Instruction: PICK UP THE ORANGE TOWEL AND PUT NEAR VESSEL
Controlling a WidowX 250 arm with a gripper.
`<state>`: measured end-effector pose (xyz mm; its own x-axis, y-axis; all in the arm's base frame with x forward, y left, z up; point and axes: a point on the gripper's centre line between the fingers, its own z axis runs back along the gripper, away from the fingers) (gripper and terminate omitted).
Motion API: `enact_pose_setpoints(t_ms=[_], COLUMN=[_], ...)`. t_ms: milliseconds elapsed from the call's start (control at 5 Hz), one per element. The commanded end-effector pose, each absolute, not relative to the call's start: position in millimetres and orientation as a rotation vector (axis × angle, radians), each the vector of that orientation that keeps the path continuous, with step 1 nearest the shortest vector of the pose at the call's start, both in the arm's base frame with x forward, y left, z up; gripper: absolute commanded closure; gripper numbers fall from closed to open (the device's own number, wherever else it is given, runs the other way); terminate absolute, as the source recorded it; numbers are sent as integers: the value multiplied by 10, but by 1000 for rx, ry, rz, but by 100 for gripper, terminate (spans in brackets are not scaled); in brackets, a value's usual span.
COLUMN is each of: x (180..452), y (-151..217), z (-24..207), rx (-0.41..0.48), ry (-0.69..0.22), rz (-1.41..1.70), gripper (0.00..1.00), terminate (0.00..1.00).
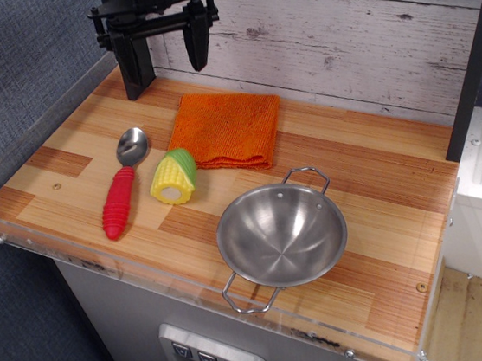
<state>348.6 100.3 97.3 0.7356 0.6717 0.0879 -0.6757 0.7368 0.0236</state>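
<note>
**Hovering Above the Towel, Nothing Grasped**

Hanging at the back of the counter, the gripper (166,41) had its jaws spread wide and empty, one dark finger (197,39) pointing down clearly in front of the plank wall, the other merging with a black post behind it. Nothing sat between the jaws, and they stood clear of every object on the surface.

Just below and slightly toward the camera from the jaws lay the orange towel (226,130), folded flat in a rough square on the wooden counter (381,191), its rear edge close to the wall. It looked undisturbed, with no corner lifted. Farther out from the jaws, in front of the towel's near-left corner, a toy corn cob (174,177) rested almost against the cloth. Beside the corn, on the side away from the towel, lay a spoon with a red handle (123,187).

Farthest from the jaws, toward the front edge of the counter, stood the vessel (281,235), upright and empty, its nearer wire handle close to the towel's front edge but not touching.

Judged from this layout, the task had barely started: descent, grasp, lift and placement beside the vessel all remained. The carry itself would likely be short.
</note>
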Motion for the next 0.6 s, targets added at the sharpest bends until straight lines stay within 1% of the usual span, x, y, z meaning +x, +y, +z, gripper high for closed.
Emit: enact_pose_setpoints(t_ms=[0, 200, 400], x=[3455, 3583, 3715], y=[1144, 1166, 1166], z=[751, 644, 527], rx=[61, 4, 12], ry=[-137, -229, -269], rz=[797, 856, 871], gripper=[0, 0, 0], terminate=[0, 0, 0])
